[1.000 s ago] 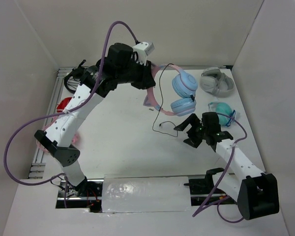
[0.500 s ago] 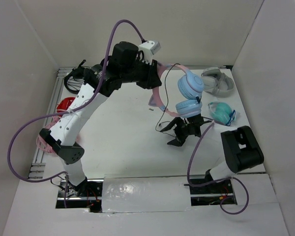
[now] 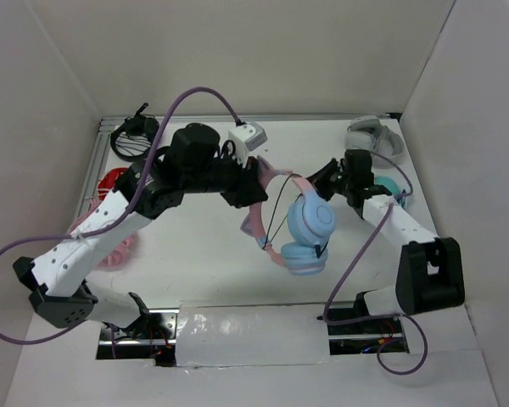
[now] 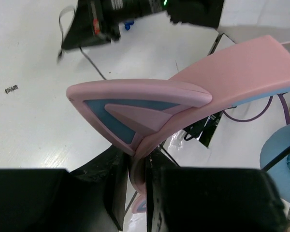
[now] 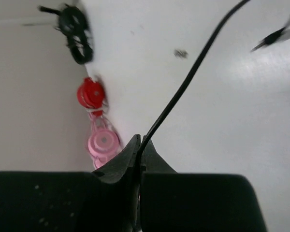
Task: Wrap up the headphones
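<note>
The headphones [image 3: 305,229] hang in the air above the middle of the table [image 3: 195,254]. The left gripper [image 4: 137,180] is clamped on the pink headband [image 4: 227,67] just below one cat ear [image 4: 135,104], and the two blue ear cups [image 3: 310,222] dangle beneath. The right gripper [image 5: 139,151] is pressed together on the thin black cable [image 5: 183,87], which runs up and away from its tips.

The weakest point looks to be that pinch on the cable. The cord is thin and smooth, so it could slide through the closed tips once the arm starts drawing it round the headband, leaving loose turns or none at all. A pull that is too hard carries the opposite risk: the cord goes taut and strains where it enters the ear cup, or drags the headband round in the left gripper's hold. That hold is narrow and sits off to one side of the hanging weight, so the headphones could swing or twist. The cable might also catch on a cat ear and bunch there. The right arm works close to the grey headphones [image 3: 375,137] at the far edge of the table and could knock them.
</note>
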Robot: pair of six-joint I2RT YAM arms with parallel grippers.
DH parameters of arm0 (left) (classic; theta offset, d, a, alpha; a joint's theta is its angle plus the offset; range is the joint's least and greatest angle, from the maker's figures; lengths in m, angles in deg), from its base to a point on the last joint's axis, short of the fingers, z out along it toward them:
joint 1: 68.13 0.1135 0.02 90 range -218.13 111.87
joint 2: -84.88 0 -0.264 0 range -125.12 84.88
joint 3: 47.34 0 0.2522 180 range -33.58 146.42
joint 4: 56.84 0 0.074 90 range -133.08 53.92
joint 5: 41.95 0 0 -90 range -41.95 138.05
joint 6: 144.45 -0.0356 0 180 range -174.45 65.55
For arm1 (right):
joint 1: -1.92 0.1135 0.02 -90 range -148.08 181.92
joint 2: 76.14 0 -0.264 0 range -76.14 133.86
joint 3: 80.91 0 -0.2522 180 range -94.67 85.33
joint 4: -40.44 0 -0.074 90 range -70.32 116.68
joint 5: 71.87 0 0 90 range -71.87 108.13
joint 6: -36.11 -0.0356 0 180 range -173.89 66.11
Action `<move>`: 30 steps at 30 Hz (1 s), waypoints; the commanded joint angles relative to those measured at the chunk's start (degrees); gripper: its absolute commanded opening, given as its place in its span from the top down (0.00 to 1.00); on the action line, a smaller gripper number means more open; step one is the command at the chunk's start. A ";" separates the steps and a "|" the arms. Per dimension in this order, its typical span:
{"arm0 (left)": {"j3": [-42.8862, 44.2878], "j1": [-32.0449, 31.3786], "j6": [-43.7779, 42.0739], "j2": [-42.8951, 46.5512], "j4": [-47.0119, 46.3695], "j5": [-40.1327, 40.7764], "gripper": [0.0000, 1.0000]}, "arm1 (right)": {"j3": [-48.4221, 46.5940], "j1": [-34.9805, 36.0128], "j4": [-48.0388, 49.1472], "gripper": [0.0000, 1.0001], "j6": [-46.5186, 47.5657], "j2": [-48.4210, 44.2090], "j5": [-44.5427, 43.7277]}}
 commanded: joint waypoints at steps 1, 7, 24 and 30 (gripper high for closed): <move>-4.39 -1.53 1.60 5.10 -10.24 -2.62 1.00 | -5.38 -1.20 1.53 1.00 5.05 -5.86 -7.62; -8.07 -5.13 0.55 3.69 -8.57 -0.06 1.00 | -14.16 -2.60 -1.62 1.00 11.88 -11.75 -8.08; -16.53 -4.53 6.87 -10.36 -4.88 14.52 1.00 | -9.79 1.79 13.12 1.00 26.32 -28.88 -0.79; -12.58 -3.21 8.89 -16.86 -1.90 17.07 1.00 | -2.85 6.27 23.04 1.00 27.91 -36.26 3.17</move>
